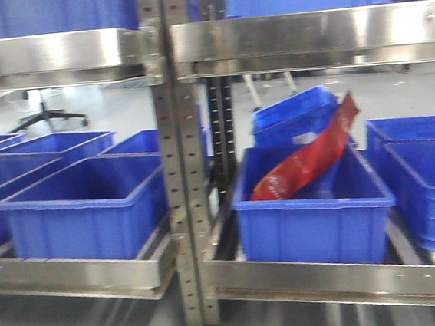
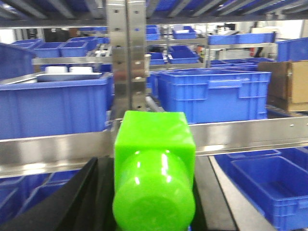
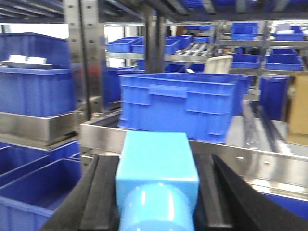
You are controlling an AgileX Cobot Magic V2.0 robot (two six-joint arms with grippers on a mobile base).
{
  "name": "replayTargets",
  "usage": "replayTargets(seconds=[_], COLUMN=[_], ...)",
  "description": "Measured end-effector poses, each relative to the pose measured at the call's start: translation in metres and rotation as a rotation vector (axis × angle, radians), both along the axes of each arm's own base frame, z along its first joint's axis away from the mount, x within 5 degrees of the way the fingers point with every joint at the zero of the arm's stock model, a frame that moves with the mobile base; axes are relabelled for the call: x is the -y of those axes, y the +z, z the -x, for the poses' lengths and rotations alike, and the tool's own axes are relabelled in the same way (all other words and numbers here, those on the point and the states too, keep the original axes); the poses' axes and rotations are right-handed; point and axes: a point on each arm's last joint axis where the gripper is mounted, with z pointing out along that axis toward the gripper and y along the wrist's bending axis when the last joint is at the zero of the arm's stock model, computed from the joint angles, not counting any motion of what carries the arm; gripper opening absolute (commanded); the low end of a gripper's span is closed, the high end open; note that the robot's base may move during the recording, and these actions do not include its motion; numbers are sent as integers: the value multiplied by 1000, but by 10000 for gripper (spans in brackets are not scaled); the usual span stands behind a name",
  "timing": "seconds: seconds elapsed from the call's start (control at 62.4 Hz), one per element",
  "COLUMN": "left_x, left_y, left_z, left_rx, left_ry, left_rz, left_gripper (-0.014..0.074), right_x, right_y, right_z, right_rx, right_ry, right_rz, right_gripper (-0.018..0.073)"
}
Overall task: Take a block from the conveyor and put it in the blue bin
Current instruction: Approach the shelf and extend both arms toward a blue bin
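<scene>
left wrist-mounted view has the left pincer (image 2: 152,166) clamped on a green block (image 2: 154,137), and the right pincer (image 3: 156,163) likewise grips a light blue block (image 3: 156,156), both held up facing the steel shelf (image 1: 82,272). to place well, i'd carry each over the rim of the empty blue bin (image 1: 85,226), not the one with the red packet (image 1: 309,158), and lower it inside before letting go.

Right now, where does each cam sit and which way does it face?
Exterior front: off the arms, at shelf height, facing the steel rack of blue bins, a red pack in one; no robot parts show.
Left wrist: behind the left gripper, shut on a green block, facing the rack.
Right wrist: behind the right gripper, shut on a light-blue block, facing the rack.
All three share racking and blue bins.
</scene>
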Motion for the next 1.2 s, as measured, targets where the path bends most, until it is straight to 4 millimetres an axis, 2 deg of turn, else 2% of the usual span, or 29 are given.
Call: replayTargets(seconds=[1.201], left_x=[0], left_y=[0], left_z=[0], left_rx=[0], left_ry=[0], left_rz=[0], left_gripper=[-111], right_x=[0], right_y=[0], right_z=[0], right_rx=[0], right_ry=[0], right_rz=[0], right_gripper=[-162])
